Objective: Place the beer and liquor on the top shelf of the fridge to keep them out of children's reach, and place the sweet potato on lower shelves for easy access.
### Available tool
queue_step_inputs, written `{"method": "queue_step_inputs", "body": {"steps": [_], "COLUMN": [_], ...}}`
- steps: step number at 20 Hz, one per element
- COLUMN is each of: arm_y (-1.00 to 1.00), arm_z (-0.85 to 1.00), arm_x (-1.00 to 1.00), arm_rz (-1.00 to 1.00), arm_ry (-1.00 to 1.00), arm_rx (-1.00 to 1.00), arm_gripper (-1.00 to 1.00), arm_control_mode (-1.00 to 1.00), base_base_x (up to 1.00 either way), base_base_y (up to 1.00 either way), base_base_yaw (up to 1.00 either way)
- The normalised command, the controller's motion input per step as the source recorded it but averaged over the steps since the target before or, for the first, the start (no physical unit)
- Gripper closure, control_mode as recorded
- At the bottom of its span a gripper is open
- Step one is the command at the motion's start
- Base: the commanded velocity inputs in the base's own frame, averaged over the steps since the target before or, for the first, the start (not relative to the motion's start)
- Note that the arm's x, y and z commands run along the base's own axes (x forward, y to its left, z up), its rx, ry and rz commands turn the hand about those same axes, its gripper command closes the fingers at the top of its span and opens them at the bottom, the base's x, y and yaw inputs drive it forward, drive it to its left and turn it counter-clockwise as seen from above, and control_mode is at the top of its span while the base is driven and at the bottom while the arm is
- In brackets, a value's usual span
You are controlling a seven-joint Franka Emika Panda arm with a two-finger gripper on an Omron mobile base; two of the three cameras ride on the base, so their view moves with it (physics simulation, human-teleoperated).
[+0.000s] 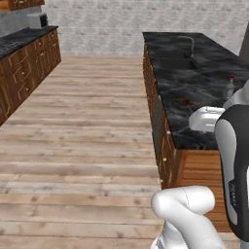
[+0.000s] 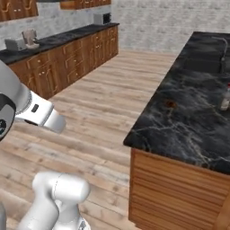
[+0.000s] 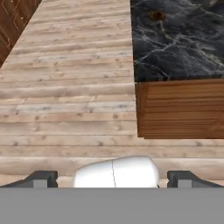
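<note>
The sweet potato [image 1: 185, 102] [image 2: 170, 104] [image 3: 156, 15], a small reddish-brown lump, lies on the black marble island counter [image 1: 194, 82] [image 2: 188, 117] [image 3: 175, 48] near its left edge. The liquor [image 1: 230, 87] [image 2: 225, 99], a greyish bottle with a red cap, stands upright further right on the counter, partly hidden by my arm in the left base view. My gripper [image 3: 113, 179] is open with nothing between its fingertips [image 3: 41, 179]. It hangs over the wooden floor short of the island's near end. The beer, the fridge and its top shelf are out of view.
A sink with a faucet [image 1: 187, 46] [image 2: 222, 47] is set into the far part of the island. Wooden cabinets with a dark counter [image 1: 24, 53] [image 2: 67, 54] line the left wall. A wide plank floor [image 1: 87, 131] lies between them.
</note>
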Motion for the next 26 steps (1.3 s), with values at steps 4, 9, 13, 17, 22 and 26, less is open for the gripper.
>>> {"method": "queue_step_inputs", "body": {"steps": [4,9,13,17,22,26], "arm_y": [0.0,0.0,0.0,0.0,0.0,0.0], "arm_z": [0.0,0.0,0.0,0.0,0.0,0.0], "arm_x": [0.0,0.0,0.0,0.0,0.0,0.0], "arm_rz": [0.0,0.0,0.0,0.0,0.0,0.0], "arm_ry": [0.0,0.0,0.0,0.0,0.0,0.0], "arm_rx": [0.0,0.0,0.0,0.0,0.0,0.0], "arm_gripper": [-1.0,-1.0,-1.0,-1.0,-1.0,-1.0], "arm_control_mode": [1.0,1.0,1.0,1.0,1.0,1.0], "base_base_x": [0.38,0.66,0.76,0.83,0.82,0.81], "base_base_y": [1.0,0.9,0.79,0.57,0.43,0.43], "base_base_yaw": [-0.47,-0.46,-0.5,-0.56,-0.61,-0.63]}}
